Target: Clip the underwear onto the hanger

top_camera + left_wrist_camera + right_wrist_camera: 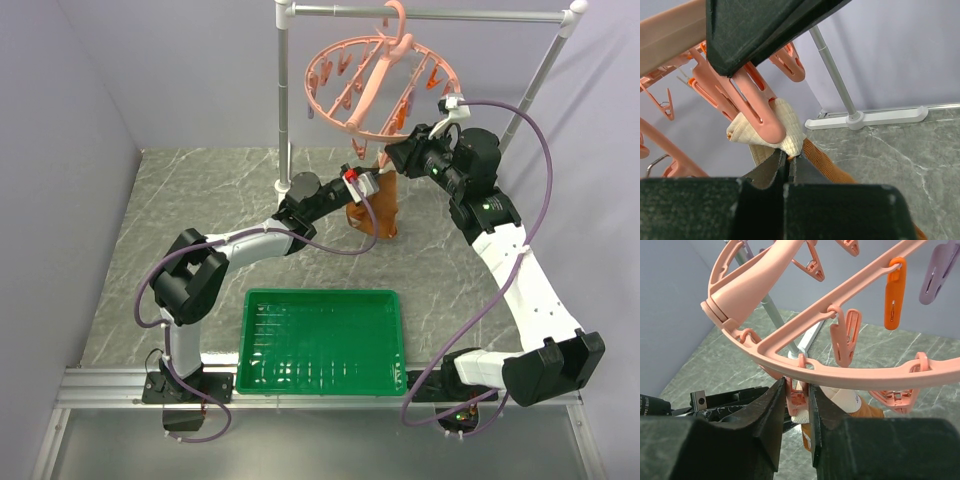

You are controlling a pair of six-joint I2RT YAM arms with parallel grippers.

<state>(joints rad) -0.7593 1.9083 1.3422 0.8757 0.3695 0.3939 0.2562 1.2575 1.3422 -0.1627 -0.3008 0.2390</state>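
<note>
The rust-orange underwear (pixel 375 215) hangs under the round pink hanger (pixel 335 120). My left gripper (pixel 789 160) is shut on its cream waistband (pixel 790 131), just below a pink clothespin (pixel 757 112) that is closed over the same band. My right gripper (pixel 797 390) reaches in from the right under the hanger's ring (pixel 850 371). Its jaws stand narrowly apart and press both sides of that clothespin (pixel 799 399). Orange cloth (pixel 872 410) shows behind the right finger. In the top view the two grippers meet at the underwear's top edge, left (pixel 372 185) and right (pixel 395 155).
A green tray (pixel 320 340) lies near the arm bases. The hanger hooks on a grey metal rack (pixel 283 100) whose foot (pixel 865 117) rests on the marble tabletop. Orange (pixel 895 292) and purple (pixel 937 272) clothespins dangle from the ring's far side.
</note>
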